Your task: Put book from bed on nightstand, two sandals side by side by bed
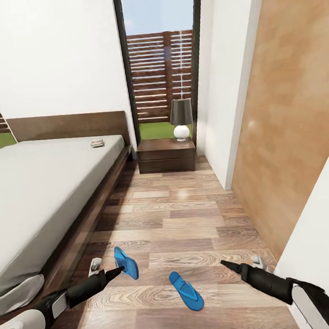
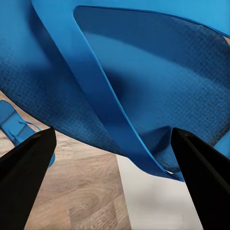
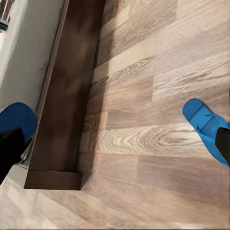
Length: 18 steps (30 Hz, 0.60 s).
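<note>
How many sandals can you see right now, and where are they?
2. One sandal is at the left gripper, lifted beside the bed; whether the jaws grip it is unclear. The other sandal lies flat on the floor between the arms.

The book (image 1: 97,143) on the bed (image 1: 33,194) is too small to read.
</note>
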Available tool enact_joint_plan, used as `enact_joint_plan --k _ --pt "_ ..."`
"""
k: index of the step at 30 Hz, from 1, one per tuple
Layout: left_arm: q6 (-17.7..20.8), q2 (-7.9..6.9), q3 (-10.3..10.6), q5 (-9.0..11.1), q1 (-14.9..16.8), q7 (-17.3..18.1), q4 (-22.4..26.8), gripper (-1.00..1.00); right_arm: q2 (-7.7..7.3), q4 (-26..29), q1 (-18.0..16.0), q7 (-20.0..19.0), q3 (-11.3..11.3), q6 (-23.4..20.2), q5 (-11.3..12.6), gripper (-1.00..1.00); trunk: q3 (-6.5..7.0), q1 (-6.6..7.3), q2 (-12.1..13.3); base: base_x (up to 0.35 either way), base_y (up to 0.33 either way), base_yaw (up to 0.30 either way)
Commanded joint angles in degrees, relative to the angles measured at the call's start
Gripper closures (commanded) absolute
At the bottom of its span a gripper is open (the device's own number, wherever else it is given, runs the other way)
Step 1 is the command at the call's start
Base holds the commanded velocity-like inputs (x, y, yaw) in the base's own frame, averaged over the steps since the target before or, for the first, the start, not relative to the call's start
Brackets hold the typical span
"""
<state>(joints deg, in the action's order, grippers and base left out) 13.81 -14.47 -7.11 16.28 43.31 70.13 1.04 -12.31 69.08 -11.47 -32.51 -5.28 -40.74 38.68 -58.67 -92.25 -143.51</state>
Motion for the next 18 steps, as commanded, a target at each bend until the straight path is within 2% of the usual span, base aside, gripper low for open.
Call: enact_joint_plan --k 1,2,3,4,5,8,9,11,12,13,14,15,16,17,18 --pt "0.57 0.00 -0.49 -0.29 0.02 0.16 0.01 1.00 0.31 0.51 -1.74 1.34 0.90 -2.56 -1.22 -1.00 -0.06 0.01 -0.02 0.000 0.000 0.000" --pt "0.56 0.01 -0.48 -0.29 0.02 0.13 0.01 1.00 0.67 0.89 -3.21 2.67 1.83 -4.77 -2.31 -1.00 -0.06 0.01 -0.02 0.000 0.000 0.000" --pt "0.56 0.02 -0.47 -0.29 0.02 0.08 0.01 1.00 1.40 1.37 -6.11 5.45 3.65 -9.55 -4.33 -1.00 -0.06 0.01 -0.02 0.000 0.000 0.000" --pt "0.57 0.03 -0.48 -0.29 0.02 0.08 0.01 1.00 1.72 1.47 -7.53 7.01 4.54 -11.90 -5.22 -1.00 -0.06 0.01 -0.02 0.000 0.000 0.000" --pt "0.58 0.04 -0.47 -0.29 0.02 0.09 0.01 1.00 2.23 1.42 -10.18 10.35 6.10 -15.28 -6.83 -1.00 -0.06 0.01 -0.02 0.000 0.000 0.000" --pt "0.64 0.12 -0.46 -0.28 0.02 0.06 0.01 1.00 2.95 0.65 -13.66 15.53 8.67 -17.90 -8.62 -1.00 -0.06 0.01 -0.02 0.000 0.000 0.000" --pt "0.66 0.18 -0.46 -0.28 0.02 0.07 0.01 1.00 3.53 -0.64 -15.81 18.67 11.06 -18.87 -9.37 -1.00 -0.06 0.01 -0.02 0.000 0.000 0.000" --pt "0.67 0.26 -0.46 -0.27 0.02 0.08 0.01 1.00 4.25 -2.98 -18.09 21.49 14.06 -19.26 -9.89 -1.00 -0.06 0.01 -0.02 0.000 0.000 0.000" --pt "0.66 0.33 -0.45 -0.24 0.02 0.09 0.01 1.00 5.26 -7.48 -20.95 24.34 18.11 -19.26 -10.26 -1.00 -0.06 0.01 -0.02 0.000 0.000 0.000" --pt "0.65 0.36 -0.45 -0.23 0.02 0.09 0.01 1.00 5.74 -9.76 -22.25 25.57 19.98 -19.26 -10.39 -1.00 -0.06 0.01 -0.02 0.000 0.000 0.000" --pt "0.65 0.41 -0.45 -0.22 0.02 0.09 0.01 1.00 6.97 -15.38 -25.09 28.08 23.77 -19.26 -10.58 -1.00 -0.06 0.01 -0.02 0.000 0.000 0.000" --pt "0.66 0.42 -0.45 -0.21 0.02 0.11 0.01 1.00 7.75 -18.61 -26.56 29.31 25.59 -19.26 -10.66 -1.00 -0.06 0.01 -0.02 0.000 0.000 0.000" --pt "0.68 0.46 -0.45 -0.21 0.02 0.14 0.01 1.00 10.35 -28.63 -31.01 33.04 29.94 -19.26 -10.87 -1.00 -0.06 0.01 -0.02 0.000 0.000 0.000" --pt "0.68 0.46 -0.45 -0.20 0.02 0.15 0.01 1.00 11.15 -31.76 -32.37 34.27 30.92 -19.26 -10.91 -1.00 -0.06 0.01 -0.02 0.000 0.000 0.000" --pt "0.69 0.47 -0.45 -0.20 0.02 0.21 0.01 1.00 12.44 -37.11 -34.73 36.59 32.32 -19.26 -10.96 -1.00 -0.06 0.01 -0.02 0.000 0.000 0.000"
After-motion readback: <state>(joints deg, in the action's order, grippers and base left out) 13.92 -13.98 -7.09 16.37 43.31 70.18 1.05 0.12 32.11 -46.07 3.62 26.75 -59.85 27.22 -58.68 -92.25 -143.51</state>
